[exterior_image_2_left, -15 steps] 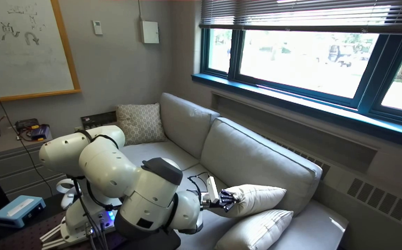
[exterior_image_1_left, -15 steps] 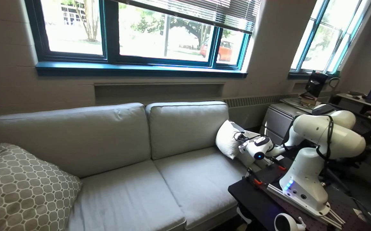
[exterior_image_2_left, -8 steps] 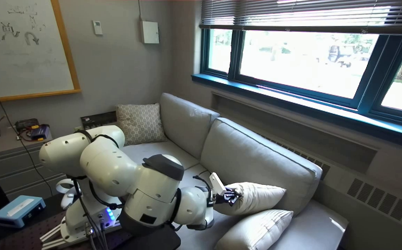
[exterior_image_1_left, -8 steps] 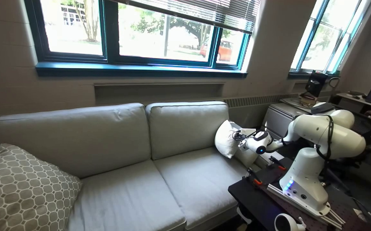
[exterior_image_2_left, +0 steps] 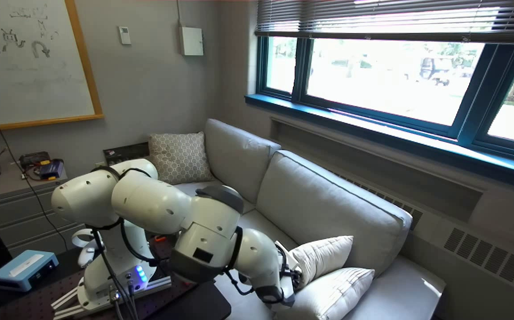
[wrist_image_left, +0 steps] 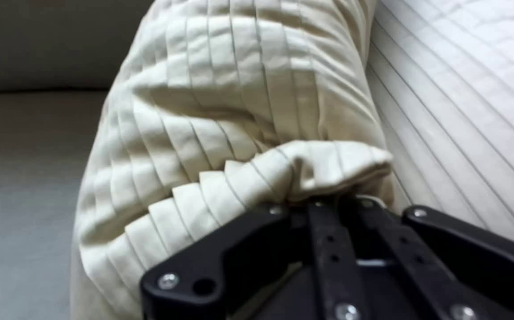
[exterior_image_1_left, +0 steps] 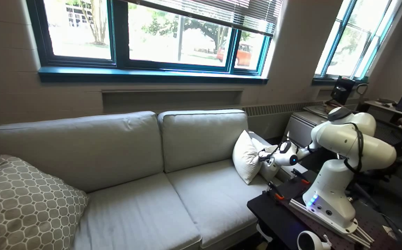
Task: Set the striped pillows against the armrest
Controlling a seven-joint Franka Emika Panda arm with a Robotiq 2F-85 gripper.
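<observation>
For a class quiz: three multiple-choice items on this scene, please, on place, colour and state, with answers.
1. Where on the sofa is the honeycomb pillow?
A) At the end away from the gripper
B) In the middle
C) Beneath the gripper

2. What colour is the big window frame?
A) Red
B) White
C) Blue

3. How is the gripper?
A) Wide open
B) Closed on a striped pillow
C) Closed on nothing

1 A: both exterior views show them at opposite ends.
2 C: it looks blue in both.
3 B: the wrist view shows that pillow bunched at its jaws.
</observation>
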